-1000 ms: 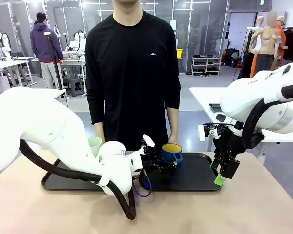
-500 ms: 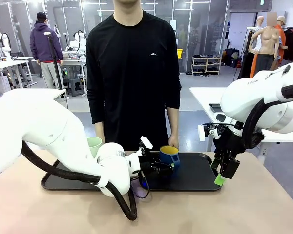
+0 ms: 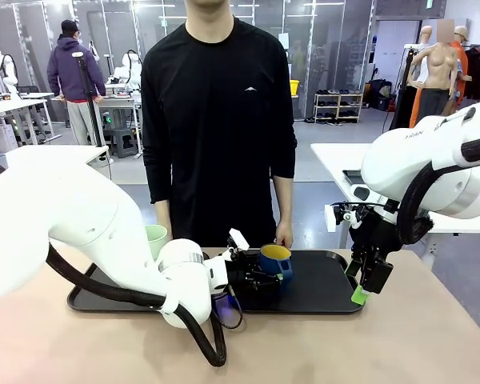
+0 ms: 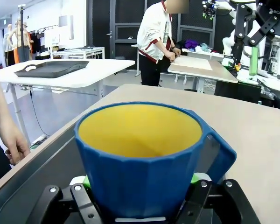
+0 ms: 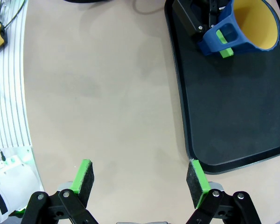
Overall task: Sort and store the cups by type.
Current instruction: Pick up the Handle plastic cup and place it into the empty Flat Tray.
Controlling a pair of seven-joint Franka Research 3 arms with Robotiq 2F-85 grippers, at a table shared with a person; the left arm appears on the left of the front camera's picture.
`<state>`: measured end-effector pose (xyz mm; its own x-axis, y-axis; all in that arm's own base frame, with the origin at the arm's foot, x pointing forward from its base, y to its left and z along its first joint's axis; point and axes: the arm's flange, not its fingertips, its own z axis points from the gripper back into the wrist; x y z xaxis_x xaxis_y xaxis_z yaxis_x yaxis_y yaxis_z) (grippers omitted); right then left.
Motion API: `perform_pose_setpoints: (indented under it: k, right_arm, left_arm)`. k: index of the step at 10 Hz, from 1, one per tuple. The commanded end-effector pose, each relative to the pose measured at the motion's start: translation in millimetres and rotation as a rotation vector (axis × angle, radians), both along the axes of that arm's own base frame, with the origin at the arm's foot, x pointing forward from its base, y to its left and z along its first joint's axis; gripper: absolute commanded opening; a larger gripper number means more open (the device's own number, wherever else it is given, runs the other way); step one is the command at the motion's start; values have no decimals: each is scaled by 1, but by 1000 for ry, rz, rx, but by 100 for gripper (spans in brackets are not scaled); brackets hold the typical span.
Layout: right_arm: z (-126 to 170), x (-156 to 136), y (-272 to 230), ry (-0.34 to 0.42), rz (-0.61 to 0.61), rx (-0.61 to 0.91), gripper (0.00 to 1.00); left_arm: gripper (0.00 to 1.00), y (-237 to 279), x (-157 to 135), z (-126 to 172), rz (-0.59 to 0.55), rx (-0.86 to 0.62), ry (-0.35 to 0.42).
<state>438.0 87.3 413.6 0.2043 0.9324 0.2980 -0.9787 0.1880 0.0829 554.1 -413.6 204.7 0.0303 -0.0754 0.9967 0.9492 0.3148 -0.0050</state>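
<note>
Left gripper point(image 3: 266, 274) clenched on the dark blue faceted handled mug with yellow inside point(image 3: 275, 260), mid black plastic tray point(image 3: 328, 290). Pale mint-green plastic tumbler point(image 3: 155, 238) near the tray's left edge. Right gripper point(image 5: 141, 183) released, off the tray's right edge. Advice: keep mug level; set down before releasing.

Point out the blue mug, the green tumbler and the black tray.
blue mug point(image 4: 140, 179), left wrist view, on its outer front wall.
green tumbler point(image 3: 156, 239), front view, on its side wall below the rim.
black tray point(image 5: 233, 121), right wrist view, on its bare floor.
</note>
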Motion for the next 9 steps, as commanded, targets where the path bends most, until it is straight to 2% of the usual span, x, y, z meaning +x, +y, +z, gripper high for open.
perform_pose_setpoints:
  k: [1,6,7,9]
  right_arm:
    - [-1,-2,-1,-9,-7,3,100]
    - [-1,-2,-1,-9,-7,3,100]
    - [-1,-2,-1,-9,-7,3,100]
    - [-1,-2,-1,-9,-7,3,100]
  left_arm:
    - [72,-3,-10,-27,16,-24,-42]
    - [72,0,-17,-39,19,-54,-40]
    - [76,1,-20,-39,17,-57,-36]
    - [96,4,-24,-40,14,-46,-35]
